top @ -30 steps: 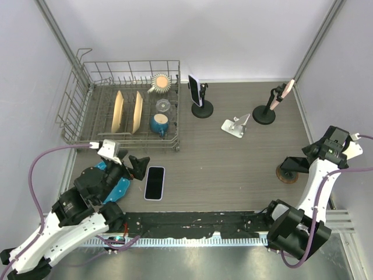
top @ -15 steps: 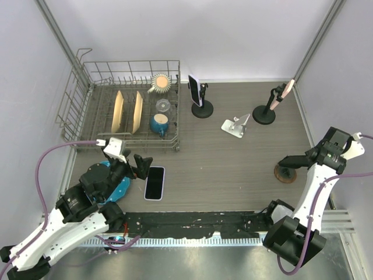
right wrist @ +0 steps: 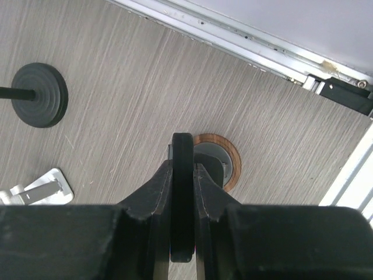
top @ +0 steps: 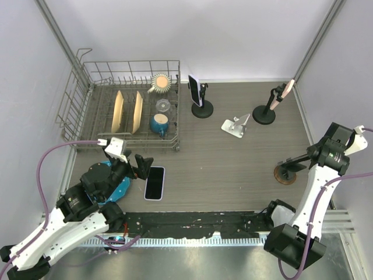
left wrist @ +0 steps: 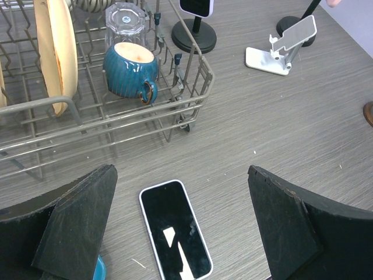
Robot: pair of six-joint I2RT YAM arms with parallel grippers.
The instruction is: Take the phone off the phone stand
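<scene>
In the right wrist view a black phone [right wrist: 182, 198] shows edge-on, standing in a phone stand [right wrist: 217, 160] with a round wooden base [right wrist: 232, 153]. My right gripper [right wrist: 183, 165] is shut on that phone, one finger pressed to each face. From the top view, the right gripper [top: 291, 163] sits just above the stand's base [top: 285, 175] near the right wall. My left gripper [left wrist: 180, 175] stands wide open over a white-cased phone [left wrist: 175, 230] lying flat on the table, not touching it.
A wire dish rack [top: 87, 111] with plates, a blue mug [top: 159, 123] and a glass stands at back left. A phone on a black stand [top: 198, 96], an empty white stand [top: 236, 126] and a black stand with a pink phone [top: 274, 102] line the back.
The right jaws have closed from wide apart onto the black phone in the stand. The left arm shifted slightly toward the flat phone, jaws still wide.
</scene>
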